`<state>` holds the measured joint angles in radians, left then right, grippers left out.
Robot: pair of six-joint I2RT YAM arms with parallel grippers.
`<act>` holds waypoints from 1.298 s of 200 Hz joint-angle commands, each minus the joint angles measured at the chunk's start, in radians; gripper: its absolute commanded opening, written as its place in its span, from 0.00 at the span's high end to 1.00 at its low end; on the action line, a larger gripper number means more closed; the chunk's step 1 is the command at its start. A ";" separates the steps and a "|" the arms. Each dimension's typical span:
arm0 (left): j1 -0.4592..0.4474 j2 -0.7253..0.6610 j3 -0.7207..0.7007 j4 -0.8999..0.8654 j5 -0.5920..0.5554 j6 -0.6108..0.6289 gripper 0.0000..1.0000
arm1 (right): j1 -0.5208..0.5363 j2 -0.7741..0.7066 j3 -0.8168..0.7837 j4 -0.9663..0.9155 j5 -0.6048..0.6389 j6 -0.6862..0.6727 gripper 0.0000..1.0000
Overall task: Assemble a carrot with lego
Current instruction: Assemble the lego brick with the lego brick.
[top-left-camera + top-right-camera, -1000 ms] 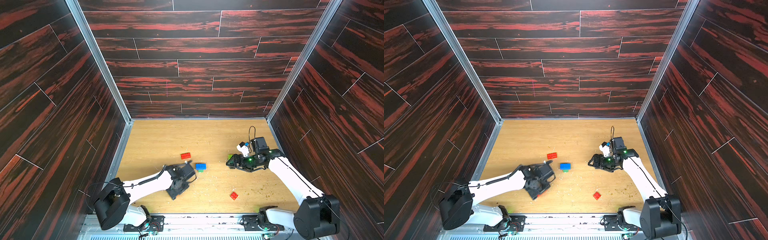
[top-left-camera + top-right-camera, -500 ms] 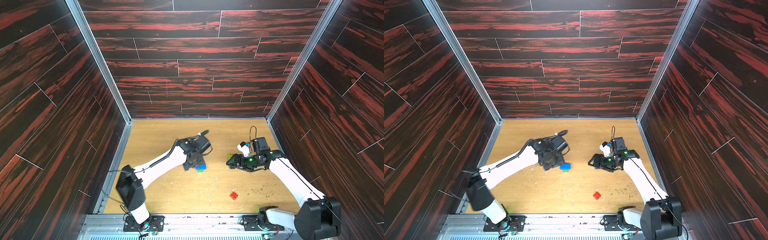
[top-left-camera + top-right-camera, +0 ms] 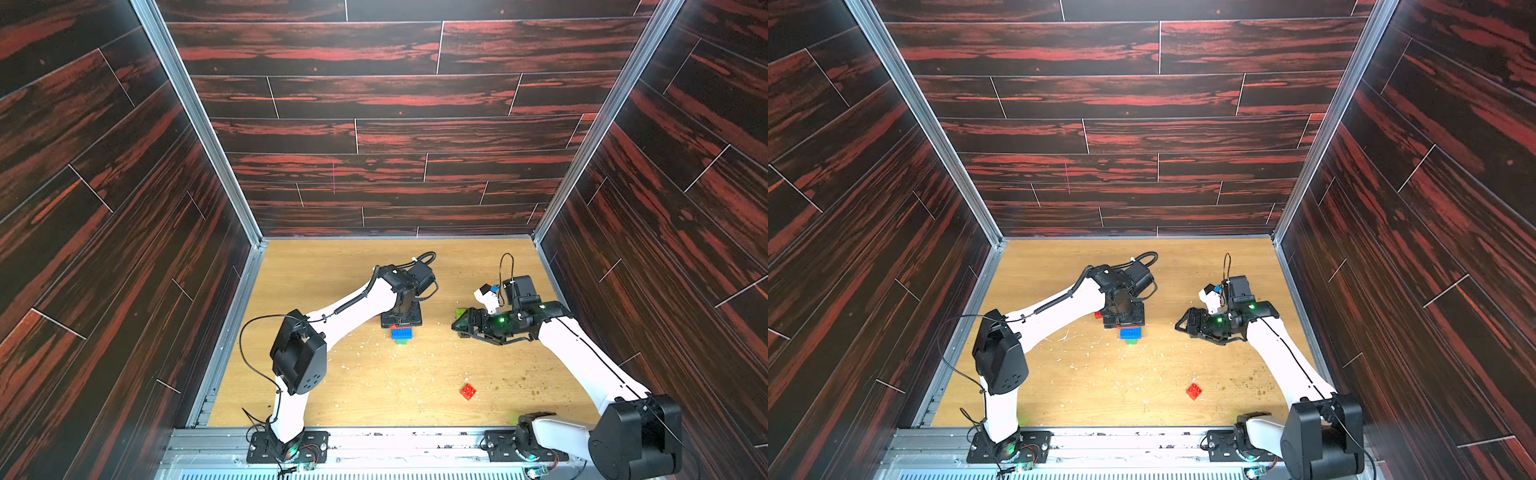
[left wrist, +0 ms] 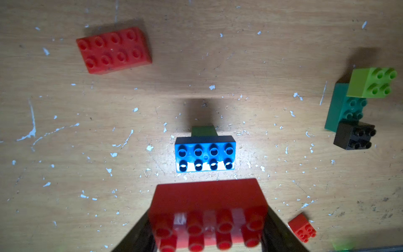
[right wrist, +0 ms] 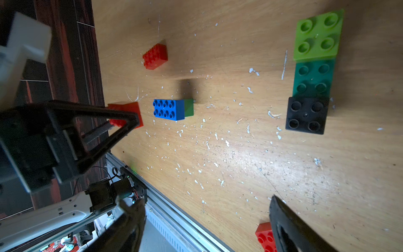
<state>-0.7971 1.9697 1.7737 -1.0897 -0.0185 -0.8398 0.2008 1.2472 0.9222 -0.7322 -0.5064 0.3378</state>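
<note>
The blue brick (image 4: pixel 205 153) is free on both long sides: a green brick (image 4: pixel 202 131) is under it, and the left gripper (image 4: pixel 207 231), gripping a red brick (image 4: pixel 207 196), is up in the air, higher than the blue one. Its short ends are free, with bare floor (image 4: pixel 283 152) up to the stack (image 4: pixel 349 109) and the long red brick (image 4: pixel 113 50).

Glare bleaches the lower studs of the blue brick (image 4: pixel 205 153) in the left wrist view, while the nearest red brick (image 4: pixel 208 215) blurs out of focus. A sheen streaks the table (image 5: pixel 250 157) in the right wrist view; both top views are bright and sharp.
</note>
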 commanded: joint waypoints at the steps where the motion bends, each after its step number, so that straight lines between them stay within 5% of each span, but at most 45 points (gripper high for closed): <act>1: 0.007 0.020 0.019 -0.010 0.020 0.049 0.54 | -0.003 -0.002 -0.014 0.013 -0.030 0.010 0.10; 259: 0.035 0.081 -0.022 0.009 0.044 0.022 0.55 | -0.004 0.055 0.000 0.021 -0.023 0.001 0.10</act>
<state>-0.7647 2.0434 1.7531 -1.0439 0.0212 -0.8120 0.2005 1.2793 0.9169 -0.7063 -0.5201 0.3470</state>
